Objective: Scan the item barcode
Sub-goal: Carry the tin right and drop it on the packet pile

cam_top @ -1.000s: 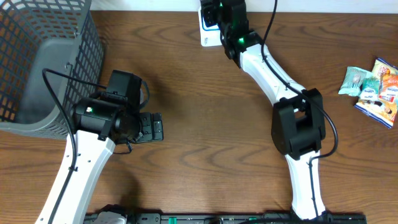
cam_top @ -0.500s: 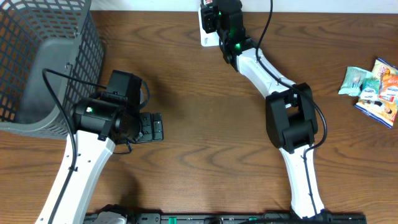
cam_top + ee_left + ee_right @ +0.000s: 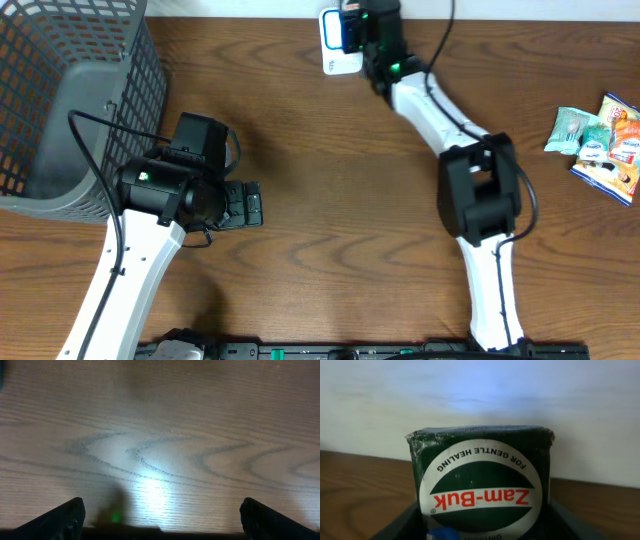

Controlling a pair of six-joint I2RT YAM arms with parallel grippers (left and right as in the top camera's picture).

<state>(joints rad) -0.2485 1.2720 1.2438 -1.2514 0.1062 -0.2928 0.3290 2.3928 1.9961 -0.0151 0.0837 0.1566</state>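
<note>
**Carrying step, item leaving the reader.** We see the right gripper (image 3: 358,28) reached out to the far edge of the table (image 3: 330,250). Its fingers (image 3: 402,522) are closed on either side of a dark green Zam-Buk box (image 3: 480,495). In the right wrist view the round label reads upside down, and a pale wall (image 3: 470,395) stands behind the box. From overhead the box hangs just beside or over a white device with a blue face (image 3: 338,62), which we take to be the scanner.

We judge the pick-up as done and the carry as still under way. What is left is to carry the box to the snack packets at the right and let it go. No barcode shows in any view, so we cannot tell which face bears it or whether it already met the device.

The left gripper (image 3: 245,205) hovers well above bare wood, spread wide and holding nothing.

**Room for moving.** The right arm is stretched long, with the table edge and the wall close beyond it. We expect adjustment to come from wrist rotation or from drawing back, not from reaching further. The table's middle lies open between the two arms. A grey wire basket (image 3: 140,60) fills the far left corner near the left arm. A cluster of snack packets (image 3: 600,145) lies at the right edge, well apart from both grippers.
</note>
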